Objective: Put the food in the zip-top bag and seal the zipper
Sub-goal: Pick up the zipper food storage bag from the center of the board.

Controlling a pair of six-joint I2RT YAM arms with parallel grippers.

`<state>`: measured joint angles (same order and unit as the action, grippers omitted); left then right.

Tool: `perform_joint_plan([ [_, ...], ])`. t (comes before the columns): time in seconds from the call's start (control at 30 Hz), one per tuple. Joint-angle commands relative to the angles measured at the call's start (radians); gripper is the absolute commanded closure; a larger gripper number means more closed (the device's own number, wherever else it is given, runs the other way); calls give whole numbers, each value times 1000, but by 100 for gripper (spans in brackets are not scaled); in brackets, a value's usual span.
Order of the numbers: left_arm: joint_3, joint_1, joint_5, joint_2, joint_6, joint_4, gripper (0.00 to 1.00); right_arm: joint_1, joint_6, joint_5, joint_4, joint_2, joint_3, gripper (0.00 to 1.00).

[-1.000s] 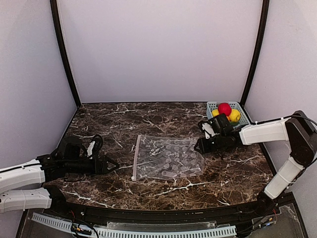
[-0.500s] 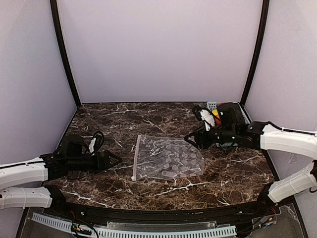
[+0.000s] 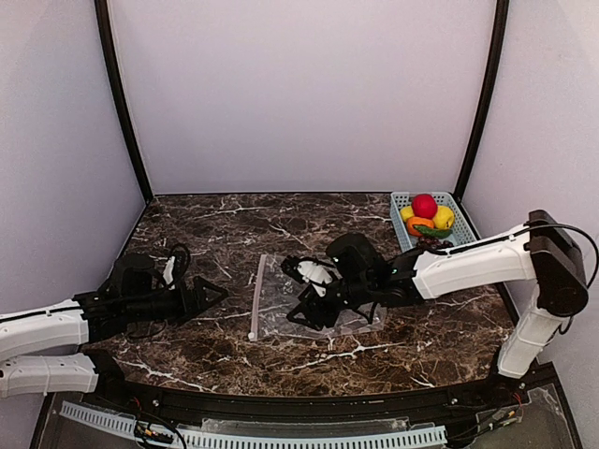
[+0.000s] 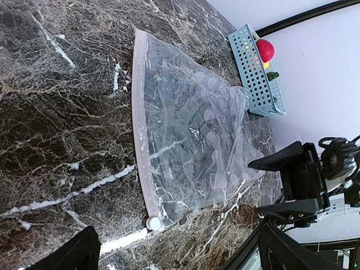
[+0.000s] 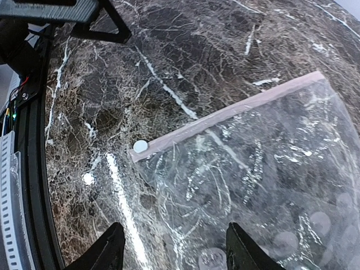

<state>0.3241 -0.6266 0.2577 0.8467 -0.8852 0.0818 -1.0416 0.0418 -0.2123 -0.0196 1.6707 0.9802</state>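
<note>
The zip-top bag (image 4: pixel 197 129) lies flat in the middle of the marble table (image 3: pixel 215 234). Its zipper (image 4: pixel 139 129) runs along the 9 o'clock edge, and a small white slider (image 4: pixel 152 223) sits at the near end of the strip. I cannot tell whether the mouth is open or closed. I see no fruit inside the bag. The food (image 3: pixel 426 217) is all in the light-blue basket (image 4: pixel 254 76), right beside the bag's far right corner at about 2 o'clock.

The right gripper (image 3: pixel 311 305) hangs over the bag and points toward 8 o'clock. Its fingers are partly spread and hold nothing. The left gripper (image 3: pixel 213 295) waits at 9 o'clock of the bag, near the zipper. It is spread wide and is also empty.

I judge the step in hand is to get hold of the bag and open its mouth, so the task is only at its beginning. The next move probably needs one claw to pinch only the upper film beside the zipper, while the other holds the lower edge. This is delicate, because the thin plastic lies flat on the stone and may slide.
</note>
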Motion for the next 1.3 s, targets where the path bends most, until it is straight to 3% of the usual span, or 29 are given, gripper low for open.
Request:
perform_joint_plan([
  [0.0,-23,-2,-21,-26,-26,8,1,-55,-55,24,-37,111,73,41],
  [0.37,-52,-2,-21,-48,-45,4,1,-123,-104,131,-12,308,222,42],
  [0.77,-54,-2,-22,-41,-41,-5,1,-147,-137,208,17,396,268,43],
  [0.93,-54,-2,-21,-39,-37,-8,1,-147,-133,209,17,418,273,57],
  [1.27,-23,-1,-42,-59,44,-73,1,-146,-81,233,-17,373,234,97],
])
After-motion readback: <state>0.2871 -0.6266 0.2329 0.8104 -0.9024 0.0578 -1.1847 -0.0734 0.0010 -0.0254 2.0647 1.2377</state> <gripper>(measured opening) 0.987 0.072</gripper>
